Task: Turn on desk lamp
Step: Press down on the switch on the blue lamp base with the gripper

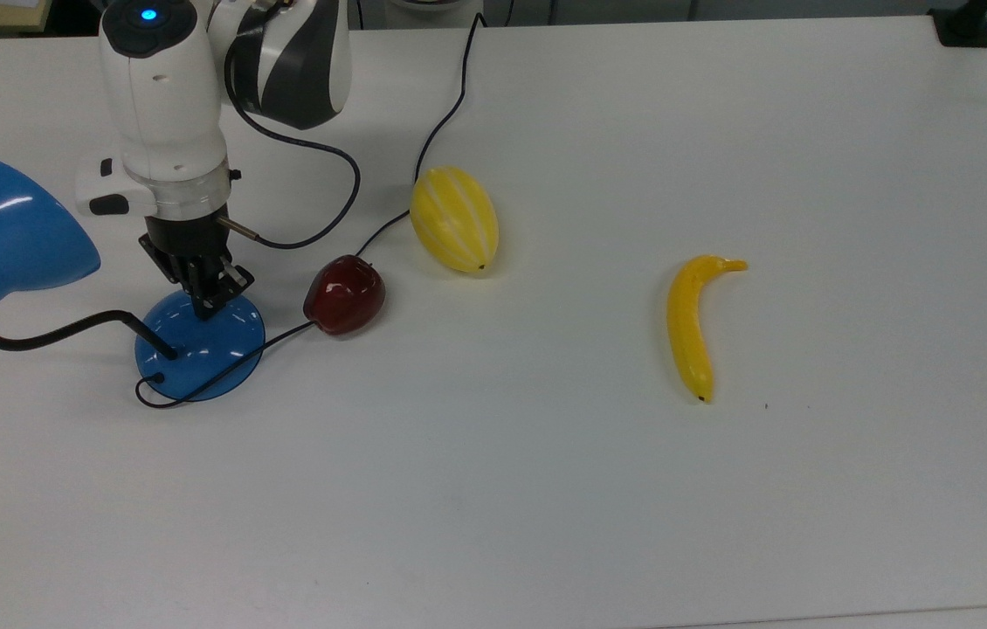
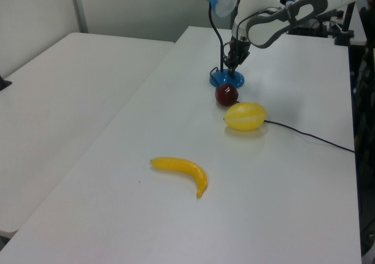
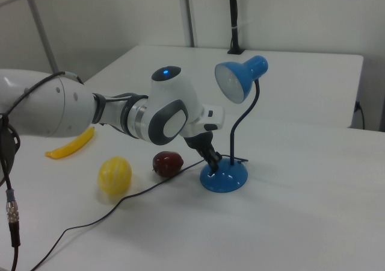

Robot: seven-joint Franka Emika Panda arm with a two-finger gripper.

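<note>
The desk lamp stands at the top view's left: a round blue base, a black bendy neck and a blue cone shade. Its black cord runs off the base toward the back of the table. My gripper points down with its fingers together, its tips over the back part of the base, just above or on the dome. In the right view the gripper sits at the left side of the base, beneath the shade. The switch is hidden by the fingers.
A dark red apple lies just right of the base in the top view, and the cord passes under it. A yellow striped melon is behind it. A banana lies far right on the white table.
</note>
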